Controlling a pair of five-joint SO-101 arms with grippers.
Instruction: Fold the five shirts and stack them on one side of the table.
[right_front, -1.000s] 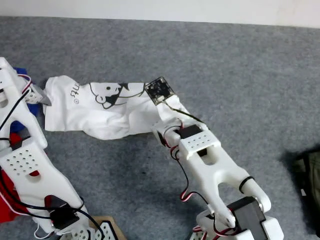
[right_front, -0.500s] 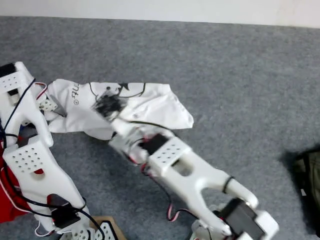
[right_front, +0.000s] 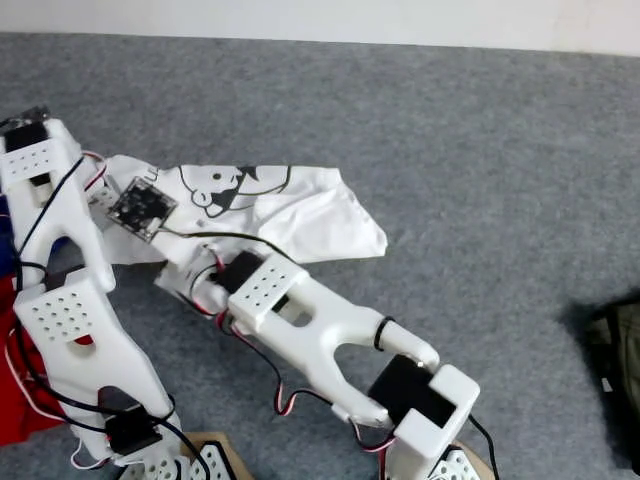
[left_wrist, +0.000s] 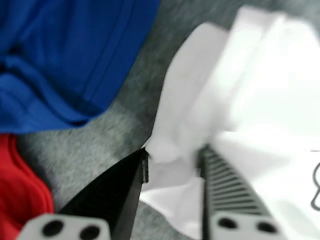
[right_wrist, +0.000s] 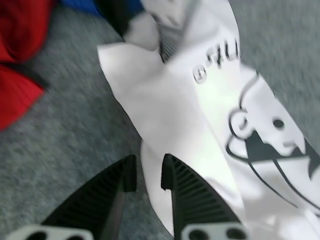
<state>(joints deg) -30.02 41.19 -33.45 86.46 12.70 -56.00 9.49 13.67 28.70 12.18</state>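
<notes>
At ten o'clock on the table (right_front: 480, 150): white shirt (right_front: 300, 210), panda print up, lying rumpled.
Left gripper (left_wrist: 172, 160): closing on a bunched corner at the white shirt's nine-o'clock end.
Right gripper (right_wrist: 147, 172): jaws a narrow slit apart, holding nothing, at the shirt's seven-o'clock hem.
Blue shirt (left_wrist: 60, 60), red shirt (left_wrist: 20, 190): heaped nearby, at nine and eight o'clock.

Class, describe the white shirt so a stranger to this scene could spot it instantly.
On the grey table, look left, beside the blue shirt and red shirt. The white shirt lies spread there; it alone carries a black cartoon drawing.
</notes>
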